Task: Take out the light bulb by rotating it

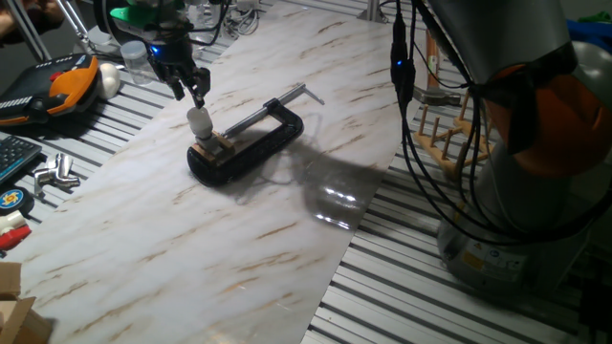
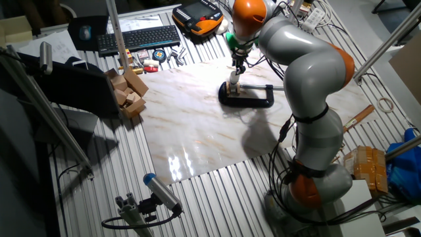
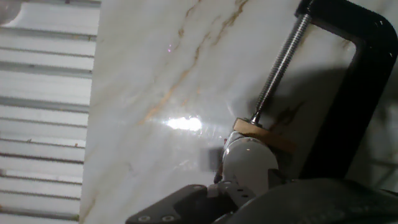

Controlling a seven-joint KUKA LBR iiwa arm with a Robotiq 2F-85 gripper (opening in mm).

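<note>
On the slatted metal table lies a big marble-patterned white board, and beside it, at about three o'clock in one fixed view, stands the grey and orange robot arm, bent over so its hand hangs above the far part of the board. Near the middle of the board, toward twelve o'clock, a black metal C-clamp lies flat with its threaded silver screw running toward two o'clock. In its mouth sits a small tan wooden socket block, pressed by the screw tip. Standing upright in that block is the small frosted white round light bulb, its base in the wood.

The black two-finger gripper is just above the bulb, at its eleven o'clock, fingers pointing down. In the fixed views the fingertips sit near or at the top of the bulb; I cannot tell whether they touch or how far apart they stand. In the hand view the bulb shows at six o'clock, partly hidden by dark gripper parts, and the clamp curves round at three o'clock.
</note>
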